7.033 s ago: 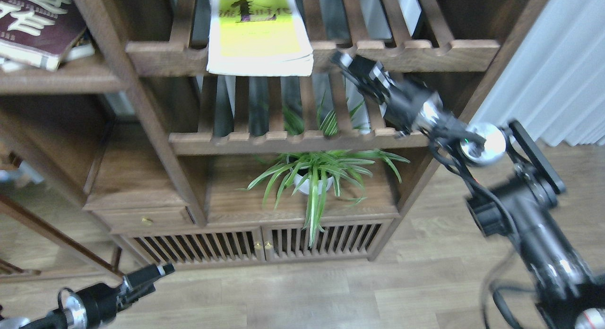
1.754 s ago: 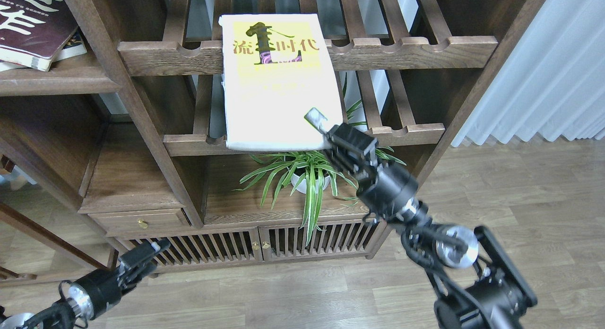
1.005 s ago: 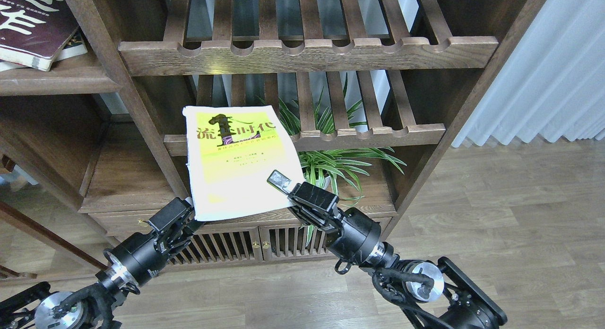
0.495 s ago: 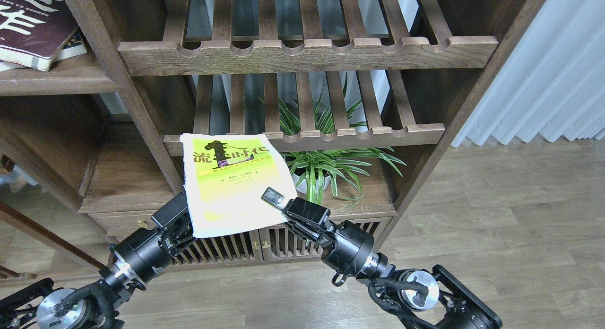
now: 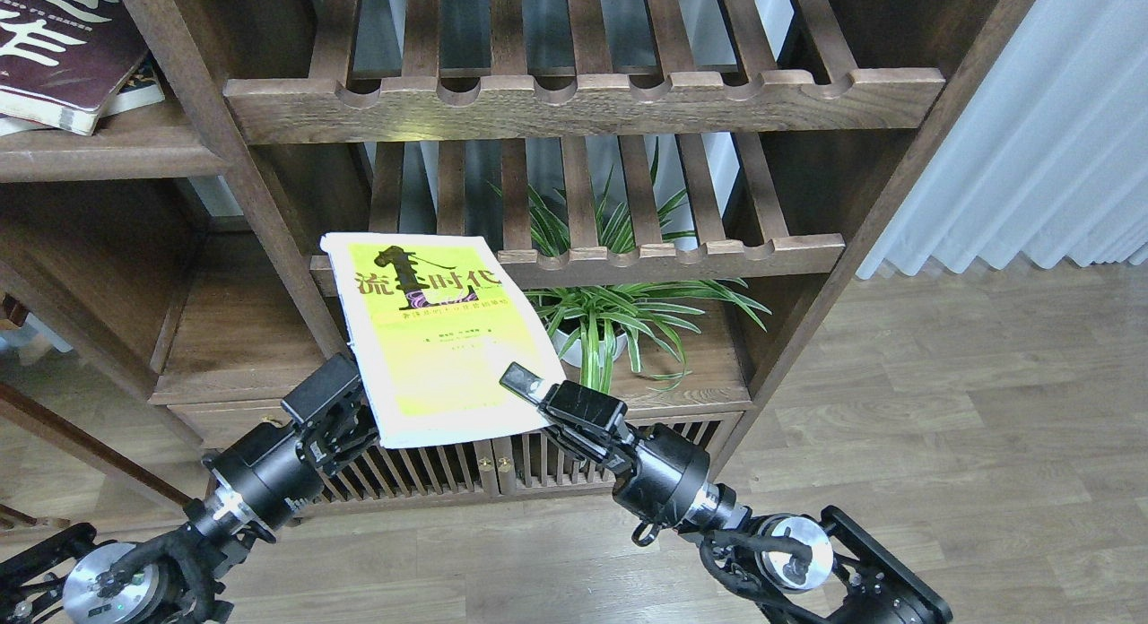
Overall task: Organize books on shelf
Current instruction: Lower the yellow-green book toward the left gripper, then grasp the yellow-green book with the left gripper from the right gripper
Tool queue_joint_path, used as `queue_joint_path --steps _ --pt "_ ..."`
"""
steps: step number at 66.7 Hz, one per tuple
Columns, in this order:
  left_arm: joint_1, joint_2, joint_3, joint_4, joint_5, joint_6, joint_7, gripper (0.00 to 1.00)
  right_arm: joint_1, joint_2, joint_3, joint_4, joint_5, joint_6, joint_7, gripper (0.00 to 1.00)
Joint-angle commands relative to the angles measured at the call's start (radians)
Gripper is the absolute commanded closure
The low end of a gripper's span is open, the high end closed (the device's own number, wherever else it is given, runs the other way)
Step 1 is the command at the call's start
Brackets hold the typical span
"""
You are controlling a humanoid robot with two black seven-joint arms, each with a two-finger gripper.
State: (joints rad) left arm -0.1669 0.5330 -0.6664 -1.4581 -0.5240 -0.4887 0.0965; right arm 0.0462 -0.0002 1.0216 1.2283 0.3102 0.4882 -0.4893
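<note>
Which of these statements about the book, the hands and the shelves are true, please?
1. The yellow-green book lies on the upper slatted rack. False: it is held in front of the lower rack.
2. The right hand grips the book's lower right corner. True.
3. A maroon book lies on the plank shelf at upper left. True.
4. The left hand is far from the book. False: it is at the book's lower left edge.
</note>
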Motion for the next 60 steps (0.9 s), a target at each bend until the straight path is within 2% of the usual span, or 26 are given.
queue_joint_path --steps 1,16,35,49,60 --pt "0.020 0.012 -0.002 -0.001 0.001 0.000 -0.001 0.01 0.004 0.000 0.002 -0.021 0.003 0.000 0.001 0.98" --pt "0.024 0.025 -0.007 -0.030 0.001 0.000 0.000 0.01 0.011 0.000 0.008 -0.085 0.004 0.000 0.001 0.98" --pt "0.024 0.041 -0.018 -0.041 0.001 0.000 -0.001 0.01 0.009 0.000 0.018 -0.087 0.006 0.000 0.001 0.98" --pt "0.012 0.019 -0.021 -0.018 0.001 0.000 0.003 0.01 0.011 0.000 0.003 -0.061 -0.008 0.000 0.001 0.98" --pt "-0.019 -0.053 -0.022 0.033 0.012 0.000 0.008 0.03 0.011 0.000 0.002 -0.062 -0.014 0.000 0.001 0.98"
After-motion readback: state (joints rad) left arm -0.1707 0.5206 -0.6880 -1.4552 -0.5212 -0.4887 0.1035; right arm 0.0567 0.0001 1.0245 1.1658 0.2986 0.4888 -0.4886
